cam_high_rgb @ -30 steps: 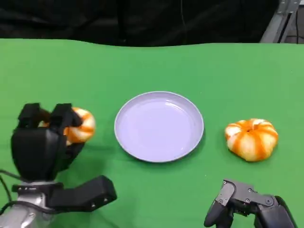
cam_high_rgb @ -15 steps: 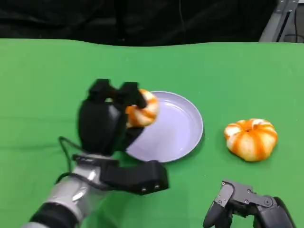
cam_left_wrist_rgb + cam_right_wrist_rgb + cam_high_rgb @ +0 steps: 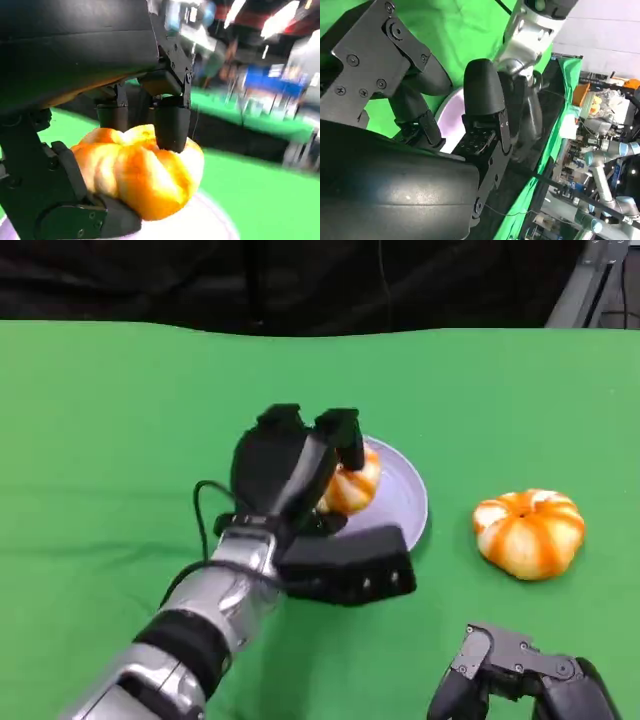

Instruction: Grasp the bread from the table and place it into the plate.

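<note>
Bread: an orange-and-white striped bun (image 3: 355, 483), held over the plate's middle, fingers above it and thumb beneath.
Left hand: the left hand (image 3: 290, 472) grips the bread from the plate's near-left side.
Plate: pale lilac plate (image 3: 408, 498) at the table's centre.
Second bun: a second bun (image 3: 528, 532) lies on the green table (image 3: 100, 420), right of the plate and apart from it.
Right hand: the right hand (image 3: 520, 675) is at the near edge, fingers curled in, holding nothing.

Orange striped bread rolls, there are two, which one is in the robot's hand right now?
The orange-and-white striped bread roll over the round lavender plate, held in the left hand; the other roll lies untouched on the green table.
</note>
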